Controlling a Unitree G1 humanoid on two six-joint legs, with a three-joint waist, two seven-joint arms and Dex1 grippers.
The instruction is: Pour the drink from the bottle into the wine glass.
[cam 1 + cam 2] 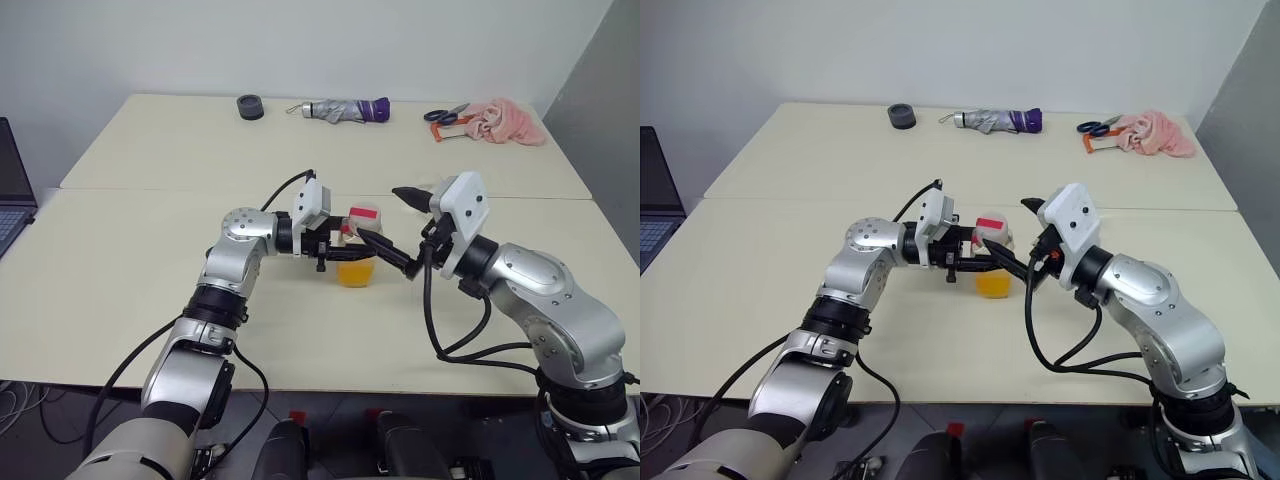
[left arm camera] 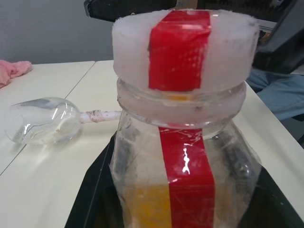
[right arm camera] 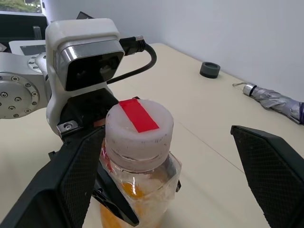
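A cream counter is seen before a pale wall. The bottle is clenched by the left gripper; the right gripper jaws are spread wide around its cap.

Two big cream tables stand pushed together. A plain white wall is behind them at 12 o'clock. A grey wall panel is at 2 o'clock. An open dark laptop sits at 9 o'clock.
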